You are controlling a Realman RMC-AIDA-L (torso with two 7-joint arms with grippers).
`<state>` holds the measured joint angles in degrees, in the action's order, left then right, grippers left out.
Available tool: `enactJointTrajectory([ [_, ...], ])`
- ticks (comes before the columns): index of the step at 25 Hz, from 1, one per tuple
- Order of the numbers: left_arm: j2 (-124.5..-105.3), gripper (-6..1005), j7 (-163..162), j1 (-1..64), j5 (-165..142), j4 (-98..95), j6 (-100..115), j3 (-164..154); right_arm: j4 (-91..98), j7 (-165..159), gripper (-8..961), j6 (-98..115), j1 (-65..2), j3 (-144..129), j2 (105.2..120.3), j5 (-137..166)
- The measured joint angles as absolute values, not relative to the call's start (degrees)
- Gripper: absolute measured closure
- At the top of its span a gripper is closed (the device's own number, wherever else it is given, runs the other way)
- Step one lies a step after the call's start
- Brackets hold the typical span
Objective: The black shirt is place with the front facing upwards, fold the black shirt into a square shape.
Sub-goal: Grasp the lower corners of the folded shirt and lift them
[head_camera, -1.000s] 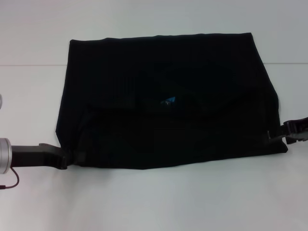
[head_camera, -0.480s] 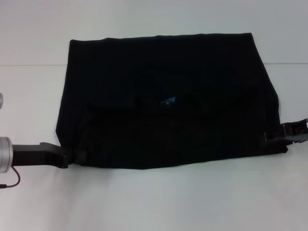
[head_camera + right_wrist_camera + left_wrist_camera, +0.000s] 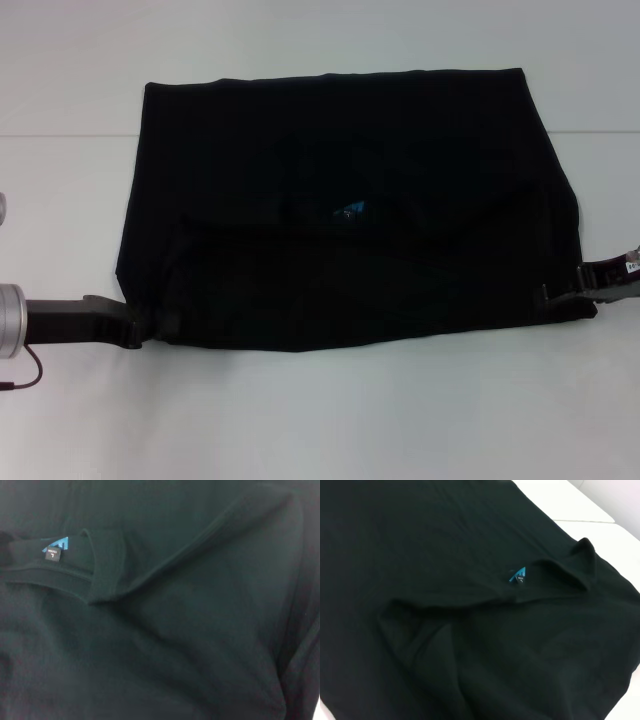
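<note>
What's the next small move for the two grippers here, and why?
Probably close the right gripper on its near corner. The left gripper and right gripper sit at the black shirt's near corners, and the shirt lies wider than deep, not yet square.

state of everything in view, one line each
black shirt: lying flat on the table, partly folded, near part doubled over, neck label showing
left gripper: at the shirt's near left corner, low on the table
right gripper: at the shirt's near right corner
white table: bears the shirt

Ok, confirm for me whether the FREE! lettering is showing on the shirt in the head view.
No: the black shirt shows only plain dark cloth there, with the small blue neck label near its middle.
</note>
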<state>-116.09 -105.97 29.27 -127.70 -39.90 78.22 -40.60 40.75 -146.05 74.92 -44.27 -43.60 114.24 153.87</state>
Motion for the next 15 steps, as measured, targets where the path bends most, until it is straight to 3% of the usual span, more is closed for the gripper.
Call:
enactJointTrajectory([
  [1,-116.09,983,-105.96,29.27,-127.70,-39.90,78.23,-40.60,40.79,-145.88,133,74.91,-44.20,-43.59,114.26,153.85],
  [3,-116.09,983,-105.96,29.27,-127.69,-39.90,78.28,-40.60,40.83,-145.71,314,74.89,-44.08,-43.60,114.27,153.82],
  [15,-116.05,982,-106.12,29.34,-127.77,-39.90,78.84,-40.56,40.83,-145.14,789,74.88,-43.80,-43.28,114.25,153.80],
])
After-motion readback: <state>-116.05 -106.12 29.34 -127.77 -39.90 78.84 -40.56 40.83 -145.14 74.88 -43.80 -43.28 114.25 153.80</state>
